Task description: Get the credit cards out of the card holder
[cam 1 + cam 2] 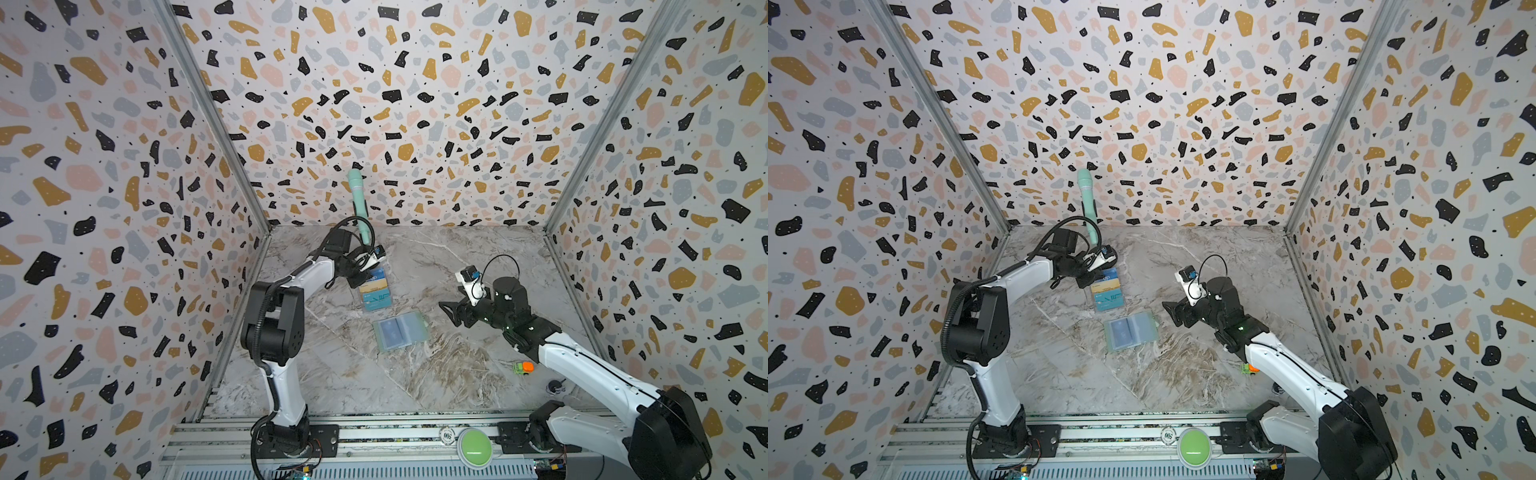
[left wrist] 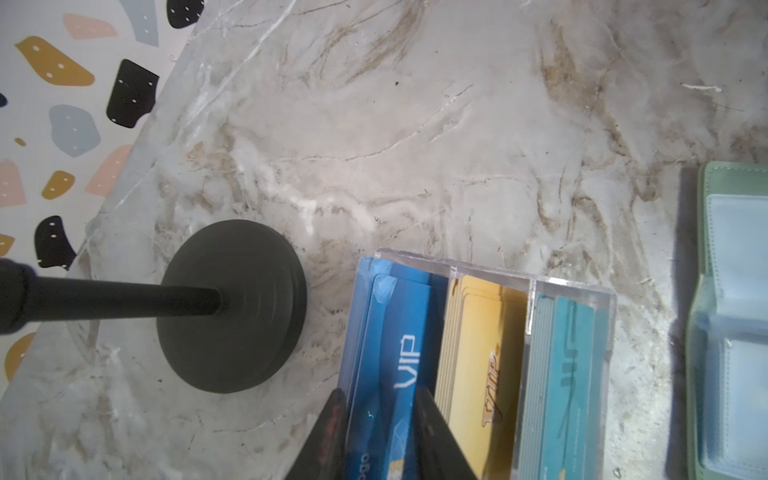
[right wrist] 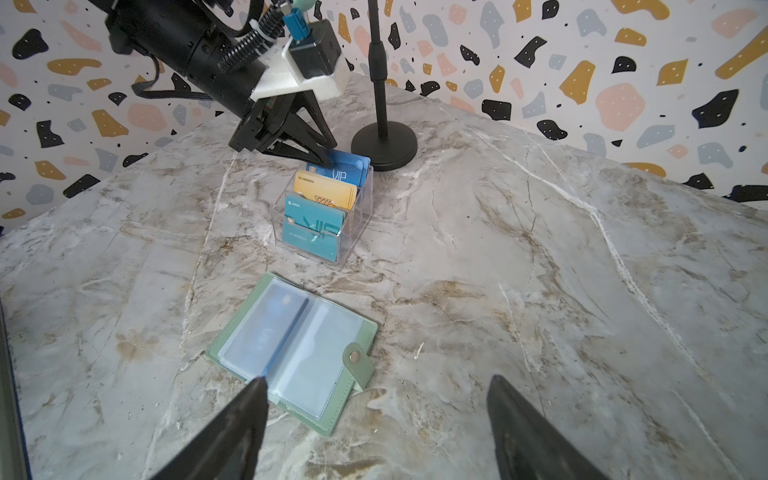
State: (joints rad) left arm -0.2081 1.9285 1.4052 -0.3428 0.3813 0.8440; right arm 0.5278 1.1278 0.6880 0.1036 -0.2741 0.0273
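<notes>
Table: marble, carries everything.
Stand: clear, tiered, at the back; apparently the drop-off for freed cards.
Holder: open flat mid-table, sleeves up for reach.
Right gripper: wide open, empty, beside holder, probably to steady it.
Left gripper: slightly open astride a blue card in stand's back tier, probably to leave it there.
Sleeved card: blue, not yet out.

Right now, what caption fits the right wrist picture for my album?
Open card holder on the marble table, one blue card in its sleeve, clear card stand nearby.
</notes>
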